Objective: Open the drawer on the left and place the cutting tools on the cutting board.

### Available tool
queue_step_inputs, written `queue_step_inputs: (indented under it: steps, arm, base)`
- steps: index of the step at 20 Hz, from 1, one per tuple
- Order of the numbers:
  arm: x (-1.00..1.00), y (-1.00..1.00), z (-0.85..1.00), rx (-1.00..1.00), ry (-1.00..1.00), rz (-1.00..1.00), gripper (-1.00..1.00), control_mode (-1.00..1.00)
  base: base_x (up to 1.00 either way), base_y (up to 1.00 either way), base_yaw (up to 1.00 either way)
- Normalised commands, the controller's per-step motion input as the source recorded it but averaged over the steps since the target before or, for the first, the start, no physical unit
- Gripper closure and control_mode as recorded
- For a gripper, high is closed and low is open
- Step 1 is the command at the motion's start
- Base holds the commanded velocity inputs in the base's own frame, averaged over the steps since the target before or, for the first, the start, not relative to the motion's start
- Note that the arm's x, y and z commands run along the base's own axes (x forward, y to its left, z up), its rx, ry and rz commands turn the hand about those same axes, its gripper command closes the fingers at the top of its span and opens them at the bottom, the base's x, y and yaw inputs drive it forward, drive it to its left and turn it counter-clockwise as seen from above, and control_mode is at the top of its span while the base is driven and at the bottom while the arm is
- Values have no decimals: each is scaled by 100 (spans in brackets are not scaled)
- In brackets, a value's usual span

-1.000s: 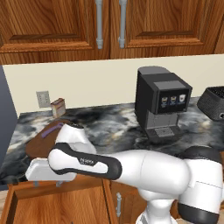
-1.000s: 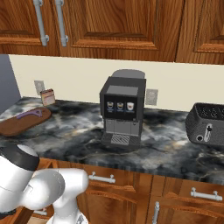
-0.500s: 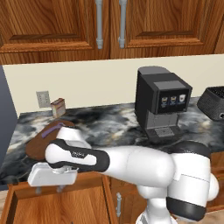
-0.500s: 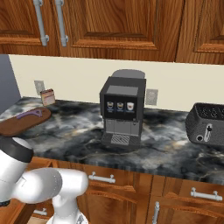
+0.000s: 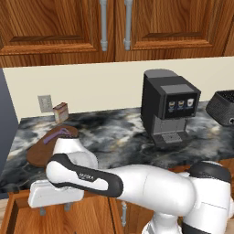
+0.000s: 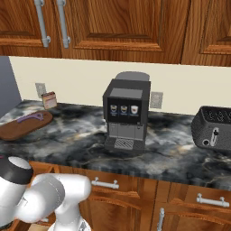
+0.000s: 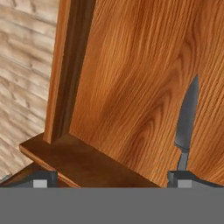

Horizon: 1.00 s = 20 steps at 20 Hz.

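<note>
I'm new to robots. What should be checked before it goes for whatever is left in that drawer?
1. Drawer pulled out: ok.
2. Tool open and holding nothing: ok.
3. Knife in sight on the drawer floor: ok.
4. Knife centred between the fingers: not ok, it lies close to one fingertip.
5. Cutting board has bare space for it: ok, the purple utensil lies along its far edge.
6. Anything else left in the drawer: cannot tell.
</note>
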Motion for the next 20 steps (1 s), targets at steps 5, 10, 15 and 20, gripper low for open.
queue_step_inputs:
  steps: [5, 10, 15, 20]
  arm:
    - [-9, -3, -3, -2, 0, -3, -100, -100]
    - [-33, -49, -23, -8, -14, -5, -100, -100]
    - [-45, -64, -28, -9, -18, -6, -100, -100]
    - [-3, -5, 0, 0, 0, 0, -100, -100]
  base:
    - [0, 0, 0]
    - [0, 0, 0]
    - [0, 0, 0]
    - [0, 0, 0]
